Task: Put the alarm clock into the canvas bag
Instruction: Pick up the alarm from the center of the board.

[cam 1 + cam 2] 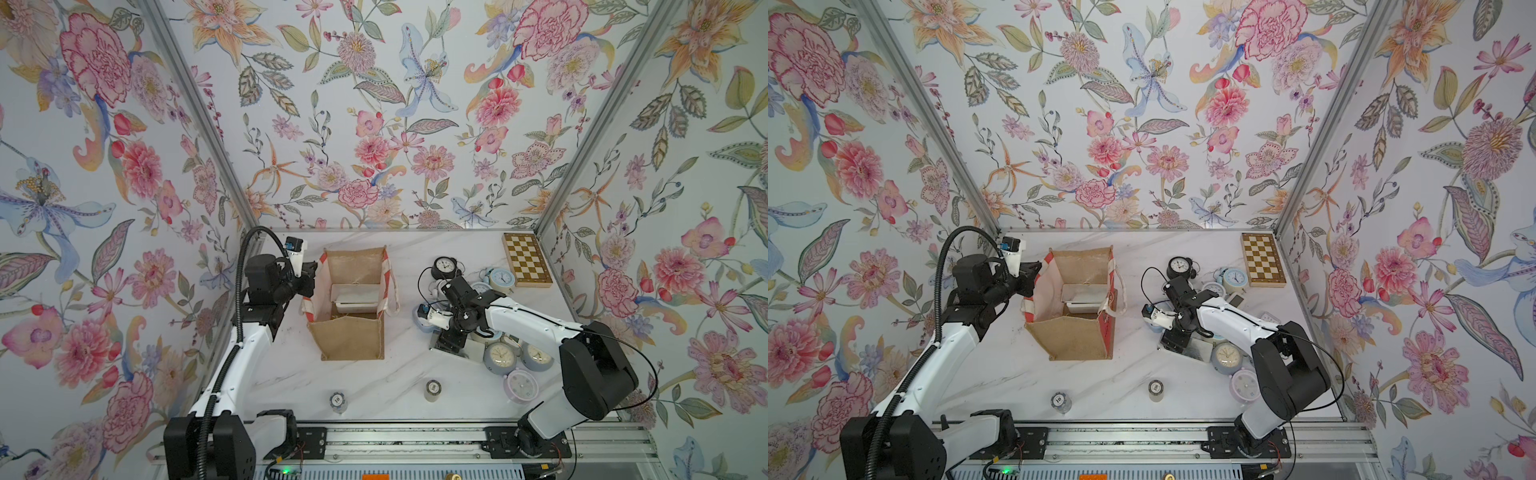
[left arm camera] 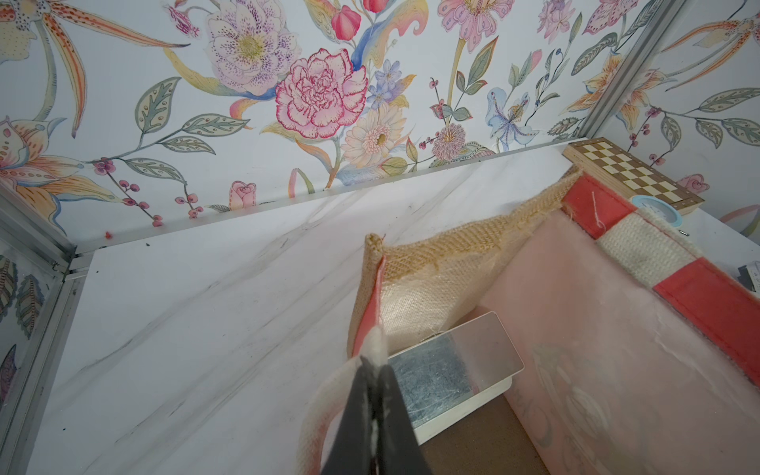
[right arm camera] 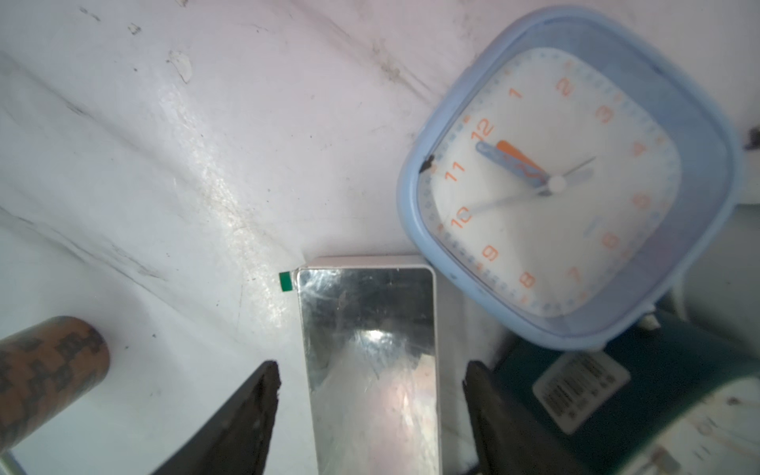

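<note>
Both top views overlook the whole table (image 1: 291, 382) from high; wrist views look close-up

Tan canvas bag (image 1: 351, 338) stands open; mirrored alarm clock (image 3: 370, 349) lies flat.

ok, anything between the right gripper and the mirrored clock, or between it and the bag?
Nothing between the open right gripper and the mirrored clock it straddles. A blue square clock lies toward the canvas bag, probably low enough to lift over. The shut left gripper holds the bag's rim open.
</note>
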Controlling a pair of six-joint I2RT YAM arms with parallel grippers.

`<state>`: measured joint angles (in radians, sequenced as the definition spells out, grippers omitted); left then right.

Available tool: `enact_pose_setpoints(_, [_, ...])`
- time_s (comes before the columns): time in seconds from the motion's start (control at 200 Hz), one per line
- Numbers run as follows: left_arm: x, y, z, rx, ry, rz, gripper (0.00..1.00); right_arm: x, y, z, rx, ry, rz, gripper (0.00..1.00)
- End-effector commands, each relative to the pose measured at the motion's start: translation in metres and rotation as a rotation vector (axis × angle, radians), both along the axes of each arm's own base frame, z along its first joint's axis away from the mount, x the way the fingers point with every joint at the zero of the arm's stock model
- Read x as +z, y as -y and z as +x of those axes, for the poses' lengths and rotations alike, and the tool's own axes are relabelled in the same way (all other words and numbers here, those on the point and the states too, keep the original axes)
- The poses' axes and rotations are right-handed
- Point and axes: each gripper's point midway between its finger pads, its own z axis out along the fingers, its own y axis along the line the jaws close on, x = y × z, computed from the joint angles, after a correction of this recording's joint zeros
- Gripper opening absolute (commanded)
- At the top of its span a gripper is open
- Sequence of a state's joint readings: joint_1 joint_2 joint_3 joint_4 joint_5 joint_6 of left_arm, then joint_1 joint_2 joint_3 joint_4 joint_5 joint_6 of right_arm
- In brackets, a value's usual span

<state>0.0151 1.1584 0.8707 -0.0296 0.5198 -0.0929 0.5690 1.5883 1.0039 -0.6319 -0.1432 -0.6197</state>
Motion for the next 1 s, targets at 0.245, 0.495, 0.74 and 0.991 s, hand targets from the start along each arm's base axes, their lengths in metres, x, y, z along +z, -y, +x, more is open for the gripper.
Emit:
enact_pose_setpoints(0.245, [-0.001,-0.002,0.002,-0.001,0.007,0.013,0.05,-0.023,0.019,-0.023,0.026,-0.116,-0.068,0.75])
enact_pose_setpoints(0.495, [-0.002,-0.002,0.003,0.001,0.004,0.016,0.05,-0.034,0.023,-0.027,0.041,-0.144,-0.107,0.75])
enact_pose_setpoints(0.74, [-0.002,-0.002,0.004,0.000,0.001,0.019,0.05,-0.038,0.031,-0.020,0.058,-0.117,-0.169,0.76])
enact_pose_setpoints(0.991, [-0.004,-0.002,0.004,-0.002,-0.004,0.018,0.05,-0.042,0.032,-0.023,0.086,-0.118,-0.188,0.73])
